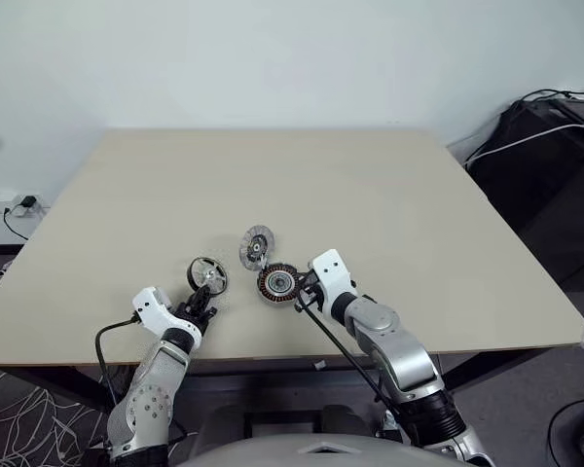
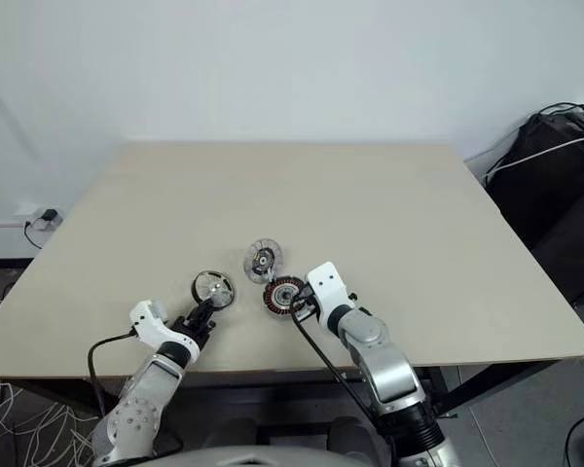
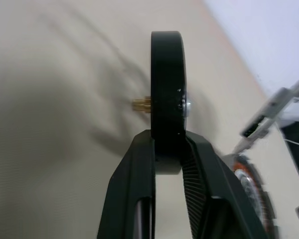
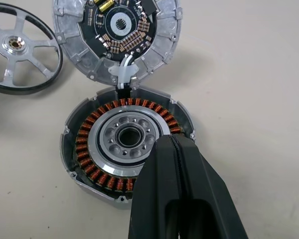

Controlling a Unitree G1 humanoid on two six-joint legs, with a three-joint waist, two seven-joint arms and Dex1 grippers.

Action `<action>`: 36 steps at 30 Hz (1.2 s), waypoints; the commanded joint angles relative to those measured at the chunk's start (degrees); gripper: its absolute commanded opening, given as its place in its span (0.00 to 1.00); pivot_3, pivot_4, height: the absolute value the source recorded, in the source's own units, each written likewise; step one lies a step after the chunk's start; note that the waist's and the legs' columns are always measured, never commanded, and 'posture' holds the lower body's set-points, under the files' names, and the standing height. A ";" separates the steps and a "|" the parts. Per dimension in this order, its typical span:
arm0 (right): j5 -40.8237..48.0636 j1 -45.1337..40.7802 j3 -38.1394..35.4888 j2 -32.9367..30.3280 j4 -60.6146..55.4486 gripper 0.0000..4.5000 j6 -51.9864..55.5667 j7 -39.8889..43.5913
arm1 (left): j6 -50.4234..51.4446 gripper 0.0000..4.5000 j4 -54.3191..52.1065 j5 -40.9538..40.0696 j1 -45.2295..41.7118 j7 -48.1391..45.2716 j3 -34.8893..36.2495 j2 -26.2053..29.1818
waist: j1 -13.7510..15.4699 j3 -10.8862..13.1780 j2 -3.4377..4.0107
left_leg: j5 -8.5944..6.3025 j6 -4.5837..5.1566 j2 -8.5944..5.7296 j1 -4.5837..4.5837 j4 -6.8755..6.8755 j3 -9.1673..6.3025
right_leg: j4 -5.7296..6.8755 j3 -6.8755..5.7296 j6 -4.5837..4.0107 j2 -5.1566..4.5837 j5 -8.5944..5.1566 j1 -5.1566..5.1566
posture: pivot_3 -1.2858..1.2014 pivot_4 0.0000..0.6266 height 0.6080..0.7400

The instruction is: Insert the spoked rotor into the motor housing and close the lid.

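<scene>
Tabletop (image 1: 389, 204), left hand (image 3: 167, 149) pinching spoked rotor (image 3: 168, 89) edge-on

A broad beige table (image 1: 370, 195) stands against a plain white wall (image 1: 273, 58). A wall socket (image 1: 19, 204) sits far left; dark equipment with cables (image 1: 550, 126) sits right.

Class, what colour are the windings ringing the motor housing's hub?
Copper-orange, around the motor housing; clearest in the right wrist view.
</scene>
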 commanded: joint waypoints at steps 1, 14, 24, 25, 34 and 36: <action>0.74 0.26 -1.29 -0.43 -3.71 0.00 0.09 -0.20 | -1.11 0.10 -0.84 -0.05 0.12 1.71 0.45 -2.02 | 0.01 0.00 -0.01 | 0.00 -0.01 0.00 0.00 0.00 0.00 | 0.00 0.00 0.00 0.00 0.00 0.00 | 0.52 0.00 1.00; 2.00 4.22 -4.53 -2.62 -7.20 0.00 2.17 -1.05 | -0.27 0.10 -9.80 -21.37 -0.85 -18.36 -3.84 -1.53 | 0.18 0.09 -0.12 | -0.01 0.00 0.05 -0.15 0.02 0.02 | -0.07 0.02 -0.01 -0.11 0.00 -0.06 | 0.52 0.00 1.00; 2.45 4.64 -4.69 -2.18 -8.02 0.00 2.39 -2.16 | 12.09 0.10 -2.20 -25.99 -6.00 -13.89 -8.98 0.83 | 0.07 0.09 -0.11 | 0.15 0.26 -0.02 -0.11 0.03 0.00 | -0.05 0.00 0.00 0.05 0.00 -0.04 | 0.52 0.00 1.00; 2.47 4.75 -4.77 -2.15 -8.12 0.00 2.40 -2.27 | 13.11 0.10 -0.73 -25.17 -6.44 -12.69 -9.26 0.88 | 0.07 0.09 -0.11 | 0.15 0.26 -0.03 -0.10 0.03 0.00 | -0.05 0.00 0.01 0.05 -0.01 -0.03 | 0.52 0.00 1.00; 2.65 5.29 -5.13 -2.07 -8.58 0.00 2.50 -2.92 | 18.08 0.10 6.61 -23.32 -8.60 -6.96 -8.19 0.22 | 0.08 0.10 -0.12 | 0.16 0.26 -0.04 -0.11 0.04 -0.01 | -0.04 0.01 0.01 0.05 0.00 -0.04 | 0.52 0.00 1.00; 2.69 5.34 -5.17 -2.04 -8.59 0.00 2.53 -2.96 | 18.43 0.10 7.19 -22.94 -8.89 -6.59 -7.83 -0.05 | 0.09 0.10 -0.12 | 0.16 0.26 -0.04 -0.11 0.04 -0.01 | -0.04 0.01 0.01 0.04 0.00 -0.04 | 0.52 0.00 1.00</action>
